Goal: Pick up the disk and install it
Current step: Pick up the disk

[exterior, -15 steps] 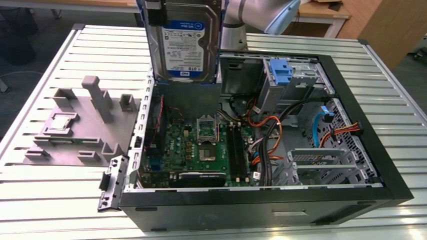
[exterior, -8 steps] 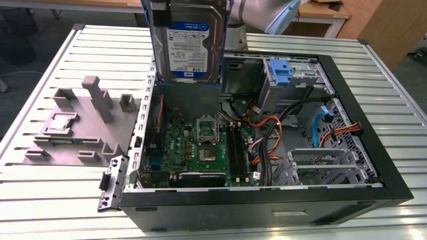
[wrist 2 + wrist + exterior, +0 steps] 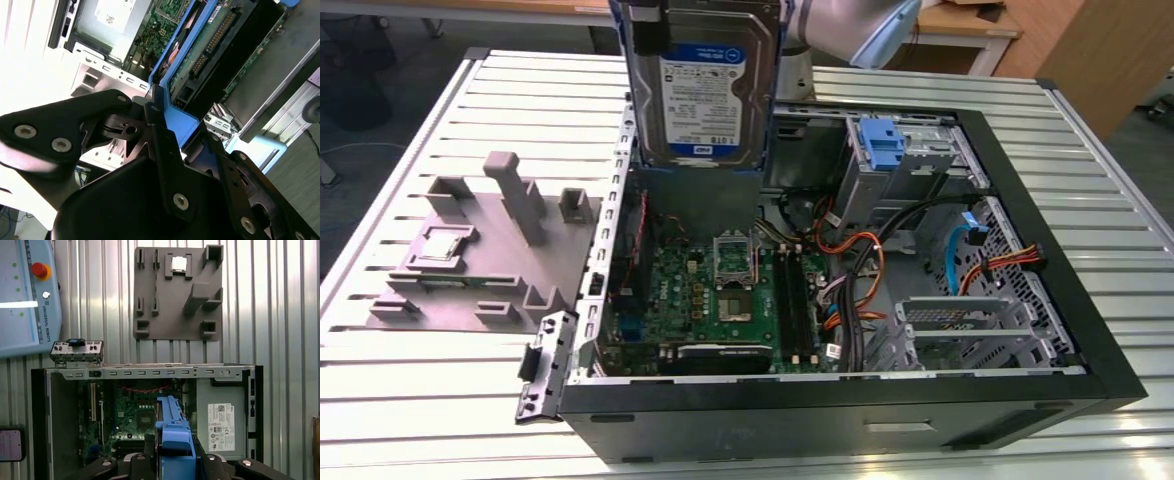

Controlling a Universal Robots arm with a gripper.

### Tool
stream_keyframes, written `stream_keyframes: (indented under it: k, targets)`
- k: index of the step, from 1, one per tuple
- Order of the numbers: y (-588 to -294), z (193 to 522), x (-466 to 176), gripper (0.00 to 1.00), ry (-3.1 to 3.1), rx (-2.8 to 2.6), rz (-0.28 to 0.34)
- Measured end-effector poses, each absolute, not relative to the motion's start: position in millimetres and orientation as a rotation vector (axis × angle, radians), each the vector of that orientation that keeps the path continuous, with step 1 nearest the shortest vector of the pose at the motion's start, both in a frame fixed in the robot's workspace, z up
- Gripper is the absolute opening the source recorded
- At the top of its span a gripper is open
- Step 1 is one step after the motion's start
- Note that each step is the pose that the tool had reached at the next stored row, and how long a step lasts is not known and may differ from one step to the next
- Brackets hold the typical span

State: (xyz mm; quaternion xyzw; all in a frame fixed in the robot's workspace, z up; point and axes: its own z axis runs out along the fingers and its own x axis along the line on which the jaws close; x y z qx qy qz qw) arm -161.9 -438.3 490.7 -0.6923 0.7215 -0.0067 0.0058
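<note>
Gripper (image 3: 180, 122): clamped on the blue carrier frame of the disk (image 3: 700, 85), in the second wrist view.
Disk: upright, label outward, raised above the open computer case (image 3: 854, 420).
Motherboard (image 3: 720, 290): on the case floor, below the disk.
Grey fixture plate (image 3: 467, 250): just beside the case.

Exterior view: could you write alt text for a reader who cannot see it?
A disk, silver with a blue-and-white label and blue carrier frame, hangs upright over the open computer case, whose motherboard is exposed. A grey fixture block lies on the slatted table at the exterior view's left.
</note>
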Motion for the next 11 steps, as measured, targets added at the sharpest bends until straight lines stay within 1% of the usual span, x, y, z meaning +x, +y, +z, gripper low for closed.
stream_keyframes:
  k: [8, 9, 11]
  targets:
    - [-439, 491, -155, 0.36, 2.258, -2.167, -0.021]
    - [-440, 491, -140, 0.36, 2.258, -2.167, -0.021]
    - [-440, 491, -139, 0.36, 2.259, -2.167, -0.021]
